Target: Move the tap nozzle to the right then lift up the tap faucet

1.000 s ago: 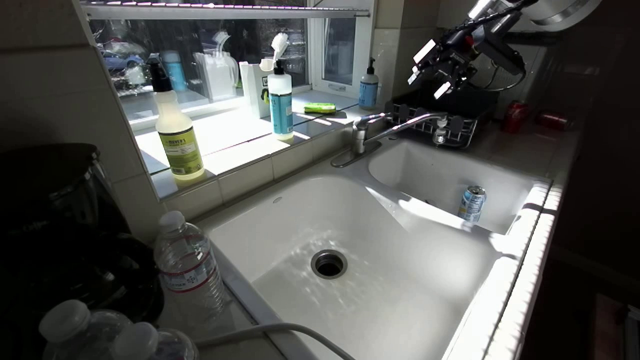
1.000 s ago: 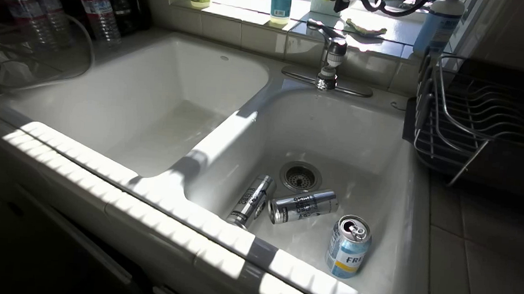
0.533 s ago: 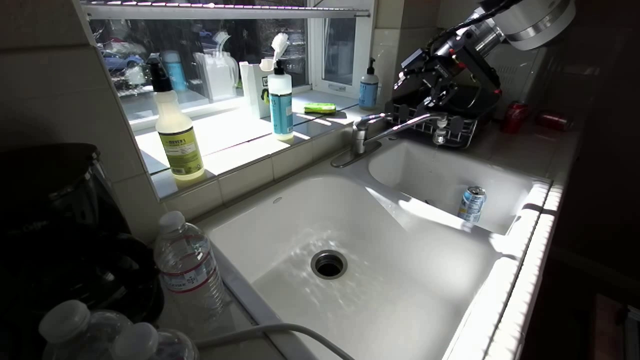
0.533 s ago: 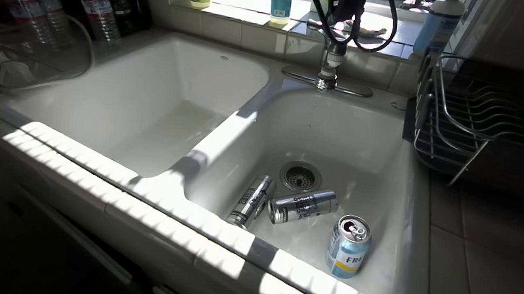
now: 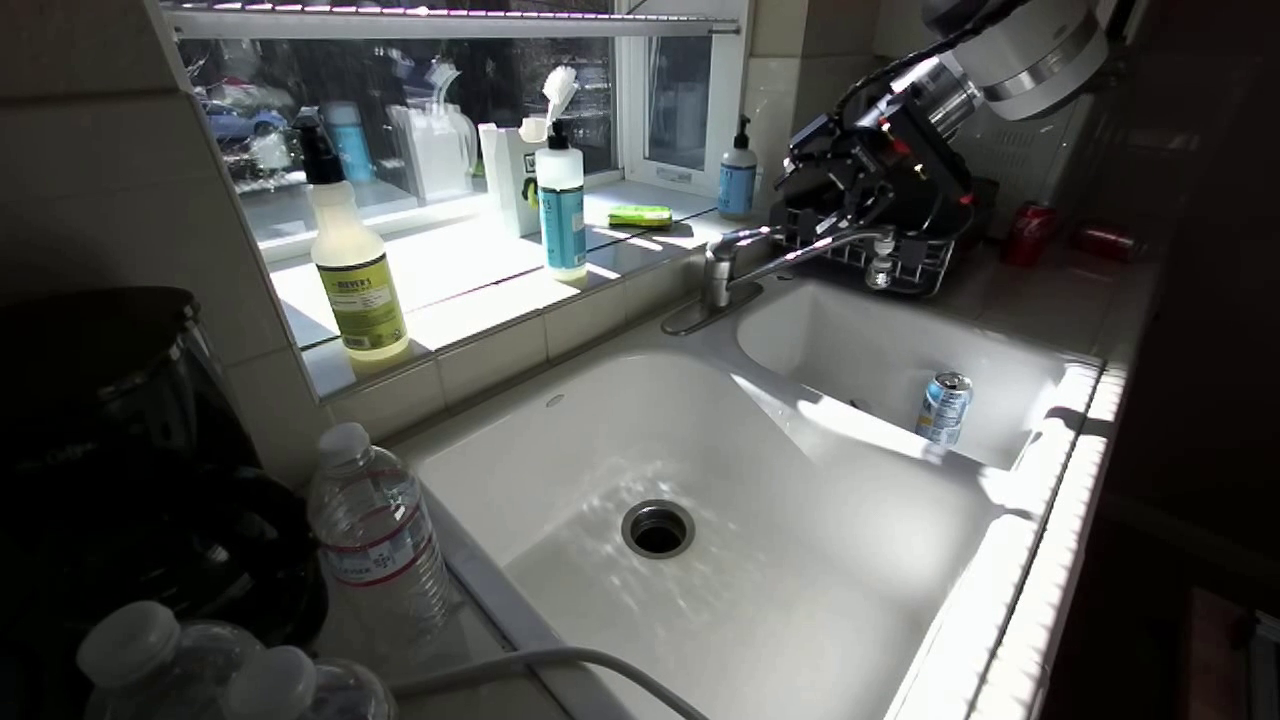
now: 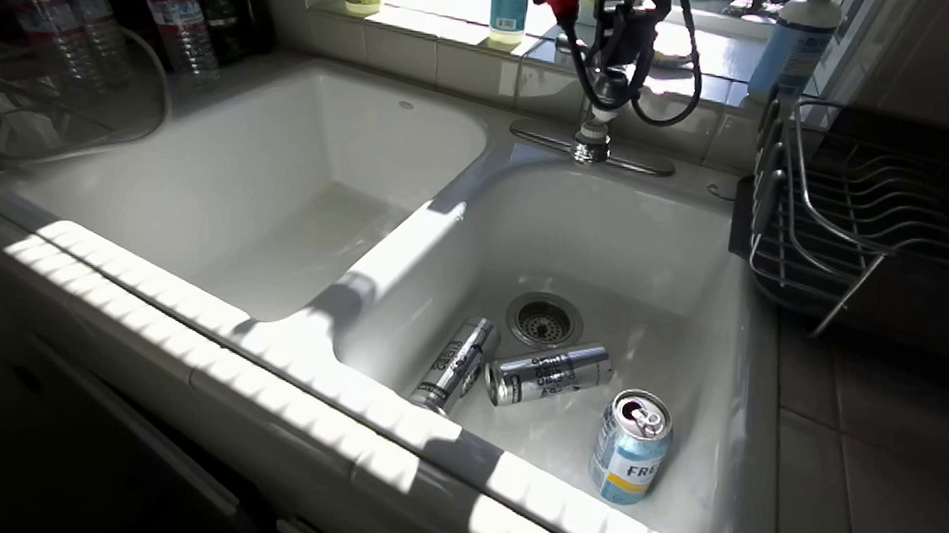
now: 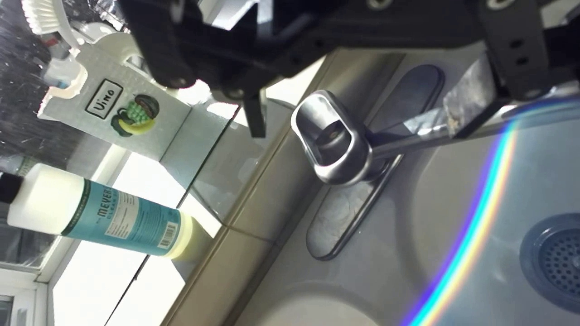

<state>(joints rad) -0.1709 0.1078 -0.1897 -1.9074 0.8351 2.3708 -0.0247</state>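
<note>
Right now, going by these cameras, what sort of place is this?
Most likely a kitchen, perhaps in a home: there is a white double-basin sink, a wire dish rack beside it, and a white scrubbing brush.

Slim chrome tap nozzle (image 5: 802, 252) overhangs sink (image 5: 850, 415), outreaching tap faucet (image 5: 746, 237).
</note>
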